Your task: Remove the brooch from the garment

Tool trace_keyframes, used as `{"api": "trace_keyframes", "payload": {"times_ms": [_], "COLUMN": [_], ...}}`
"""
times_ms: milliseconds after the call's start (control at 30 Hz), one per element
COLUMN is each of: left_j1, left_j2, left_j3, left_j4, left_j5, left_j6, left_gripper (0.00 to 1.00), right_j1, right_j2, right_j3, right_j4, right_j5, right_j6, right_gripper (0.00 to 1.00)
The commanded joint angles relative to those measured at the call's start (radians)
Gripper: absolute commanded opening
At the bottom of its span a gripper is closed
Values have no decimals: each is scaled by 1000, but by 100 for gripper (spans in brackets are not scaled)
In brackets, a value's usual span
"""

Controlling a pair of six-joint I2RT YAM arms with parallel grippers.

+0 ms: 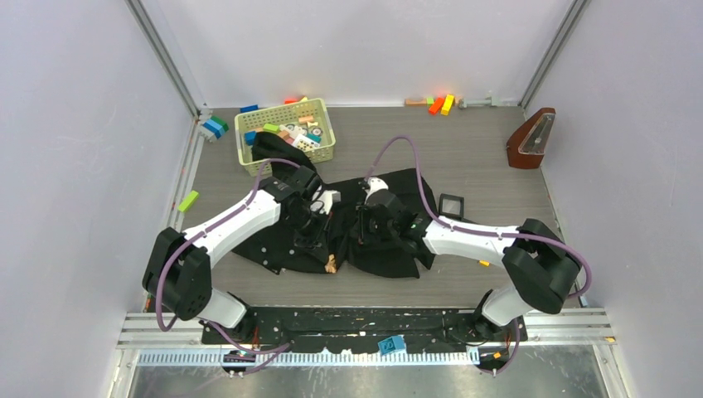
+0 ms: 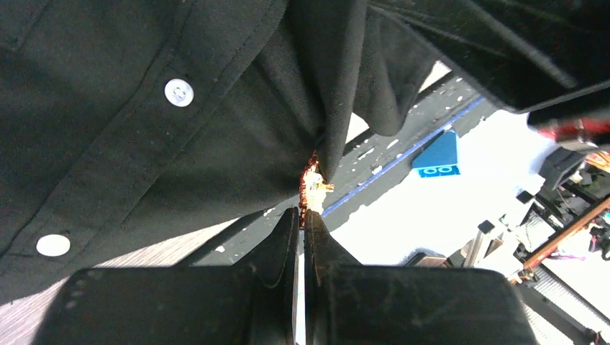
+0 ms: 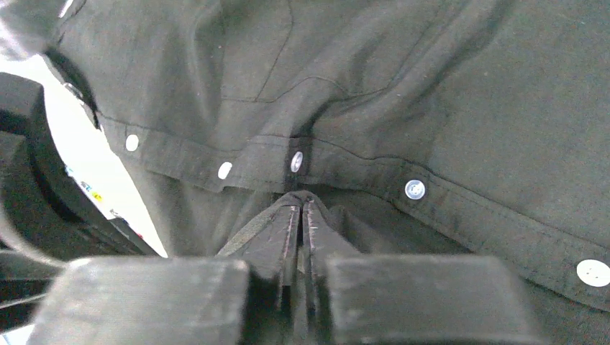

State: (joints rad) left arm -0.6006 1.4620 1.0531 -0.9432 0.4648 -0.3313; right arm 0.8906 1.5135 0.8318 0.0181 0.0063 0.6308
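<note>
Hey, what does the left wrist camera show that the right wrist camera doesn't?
Only the left wrist view: the tiny orange-red jagged brooch at an edge of the large floppy black cloth garment, right at the tips of the shut left end effector, with a small blue plastic block beyond. Only the right wrist view: the right end effector shut on a puckered fold of the button strip. Both: that garment and its white buttons.
</note>
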Motion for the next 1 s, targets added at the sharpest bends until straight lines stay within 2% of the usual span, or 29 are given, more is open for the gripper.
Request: {"api": "trace_keyframes", "payload": {"times_ms": [0,33,67,133,300,400,500,633,767,833,967], "left_j1": [-1,3,6,16,50,80,92,108,135,140,160], "left_j2": [-22,-21,-19,-7,9,3,0,-4,-15,-16,-11], "left_j3": [-3,-8,-12,-13,-6,-3,1,-2,-8,-1,14], "left_j4": [26,43,59,78,95,109,120,155,237,259,263], "left_j5": [123,138,156,176,203,245,283,342,420,442,462], "left_j6": [17,11,7,3,10,10,5,-17,-80,-96,-102], "left_gripper": [0,0,0,0,0,0,0,0,0,0,0], "right_j1": [-31,-35,-41,-58,-135,-161,-166,-165,-165,-165,-166], "right_j2": [-61,-71,-77,-104,-175,-182,-163,-100,-5,30,61], "right_j3": [-22,-32,-39,-67,-192,-266,-291,-309,-321,-312,-292], "right_j4": [53,64,71,98,296,453,537,690,912,973,994], "right_j5": [51,22,-24,-79,-268,-389,-453,-559,-620,-636,-645], "right_j6": [26,31,45,70,159,232,274,346,431,470,488], "right_gripper": [22,26,37,50,60,66,73,74,71,68,59]}}
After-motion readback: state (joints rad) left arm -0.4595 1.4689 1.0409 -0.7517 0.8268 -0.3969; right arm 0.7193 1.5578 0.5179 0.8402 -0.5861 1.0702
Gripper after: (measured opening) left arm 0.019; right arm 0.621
